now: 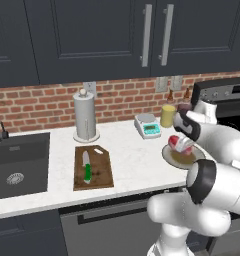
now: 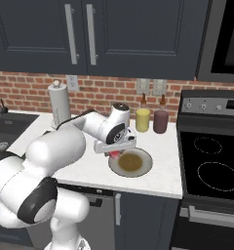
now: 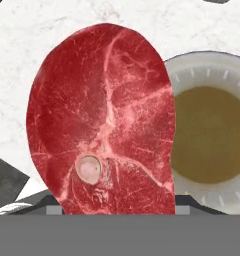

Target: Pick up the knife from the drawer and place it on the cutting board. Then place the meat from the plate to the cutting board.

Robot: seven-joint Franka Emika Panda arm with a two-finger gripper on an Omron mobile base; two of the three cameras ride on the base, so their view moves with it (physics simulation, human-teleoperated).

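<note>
Red-pink marbled raw steak slab (image 3: 102, 120) hangs pinched in the hand (image 1: 184, 134), lifted just above the round grey plate's (image 2: 144, 168) left rim, apart from it.

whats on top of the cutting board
The knife lies flat on the cutting board, green handle toward the front edge. Nothing else rests on it; the meat is over by the plate.

The left base view looks forward and down from behind the arm's left side, across the white bench (image 1: 132, 165) to the brick wall. The right base view looks from behind its right, sharing the plate (image 2: 144, 168) and the same bench. The hand view sits very close above the meat (image 3: 102, 120), beside that plate.
</note>
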